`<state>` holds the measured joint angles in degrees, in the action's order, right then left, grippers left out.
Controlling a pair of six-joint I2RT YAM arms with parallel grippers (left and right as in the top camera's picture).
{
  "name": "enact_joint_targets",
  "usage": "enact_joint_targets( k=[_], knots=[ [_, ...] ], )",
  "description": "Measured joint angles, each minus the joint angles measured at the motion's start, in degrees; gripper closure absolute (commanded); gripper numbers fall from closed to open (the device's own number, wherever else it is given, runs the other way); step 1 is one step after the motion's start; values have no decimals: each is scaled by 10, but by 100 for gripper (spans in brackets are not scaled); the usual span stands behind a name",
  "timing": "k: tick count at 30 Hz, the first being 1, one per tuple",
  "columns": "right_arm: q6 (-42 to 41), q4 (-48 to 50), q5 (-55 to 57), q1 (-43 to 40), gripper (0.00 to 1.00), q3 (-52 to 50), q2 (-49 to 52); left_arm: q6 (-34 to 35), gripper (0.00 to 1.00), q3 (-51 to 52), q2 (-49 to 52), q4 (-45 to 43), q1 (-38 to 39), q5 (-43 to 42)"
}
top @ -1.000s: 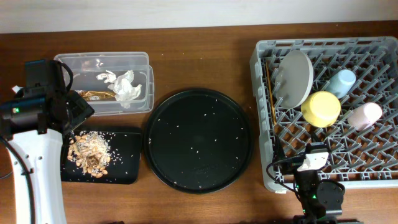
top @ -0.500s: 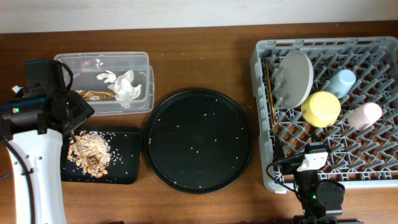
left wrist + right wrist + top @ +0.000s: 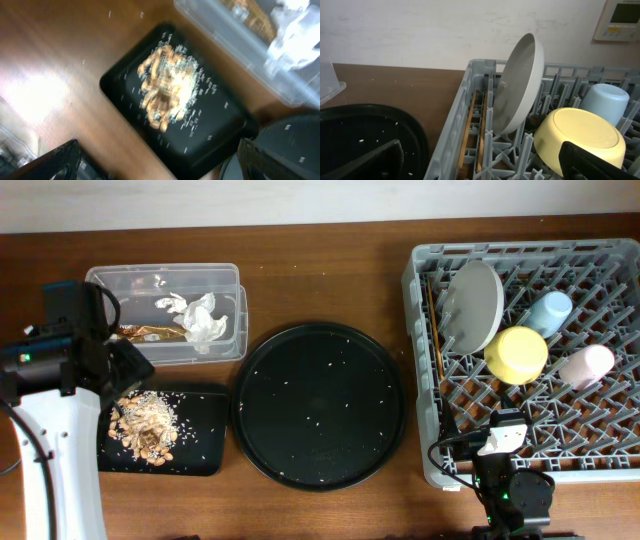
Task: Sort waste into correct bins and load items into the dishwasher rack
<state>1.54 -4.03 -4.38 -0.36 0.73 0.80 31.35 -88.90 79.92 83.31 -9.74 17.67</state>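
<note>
Left fingers: spread wide, nothing between them; the wrist view is blurred. They hang over the flat black tray near the left edge of the desk, toward its near side. Food scraps lie heaped on the left half of this tray, with small grains scattered around the heap. Just beyond the tray, in the far-left corner, stands the clear box; inside are the crumpled tissue and, left of it, the foil wrapper. Right fingers: also spread, holding nothing, above the near part of the dishwasher rack. The rack fills the right end of the desk. Chopsticks lie flat along the inside of its left wall. The plate stands on edge between pegs just beside them, leaning. The yellow bowl sits tipped on the pegs to the right of the plate, the blue cup behind it toward the far edge, and the pink cup nearer the right edge. The round black tray sits mid-desk between the flat tray and the rack, carrying only loose grains.
</note>
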Motion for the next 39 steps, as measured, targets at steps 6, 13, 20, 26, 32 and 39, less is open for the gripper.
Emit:
enact_joint_targets(
  k=[6, 13, 20, 26, 32, 39],
  knots=[
    [0, 0, 0, 0, 2, 0, 0, 0, 1, 75, -88, 8, 0, -14],
    [0, 0, 2, 0, 2, 0, 0, -56, 0, 380, -294, -230, 0, -49],
    [0, -1, 2, 0, 2, 0, 0, -156, 0, 649, -488, -488, 25, -157],
    [0, 0, 2, 0, 1, 0, 0, -175, 0, 740, -573, -603, 76, -184],
    [0, 0, 2, 0, 2, 0, 0, -190, 0, 768, -620, -655, 94, -190],
    [0, 0, 2, 0, 2, 0, 0, -223, 0, 783, -690, -665, 99, -201]
  ],
)
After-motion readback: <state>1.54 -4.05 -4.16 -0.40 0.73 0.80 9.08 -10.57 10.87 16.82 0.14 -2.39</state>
